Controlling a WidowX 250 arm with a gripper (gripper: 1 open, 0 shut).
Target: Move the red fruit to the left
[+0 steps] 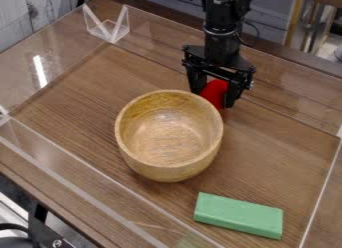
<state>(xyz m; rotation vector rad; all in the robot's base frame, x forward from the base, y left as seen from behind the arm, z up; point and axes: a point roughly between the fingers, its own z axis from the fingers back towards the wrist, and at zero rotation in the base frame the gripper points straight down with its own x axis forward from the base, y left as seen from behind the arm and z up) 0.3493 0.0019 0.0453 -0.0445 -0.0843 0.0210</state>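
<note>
The red fruit (215, 93) is a small bright red ball resting on the wooden table just behind the right rim of the wooden bowl (168, 134). My gripper (218, 89) points straight down over it, jaws open, with one black finger on each side of the fruit. The fingers partly hide the fruit, and I cannot tell whether they touch it. The fruit still sits on the table.
A flat green block (239, 214) lies near the front right. Clear acrylic walls (40, 67) fence the table on all sides, and a small clear stand (107, 24) sits at the back left. Bare wood shows left of the bowl.
</note>
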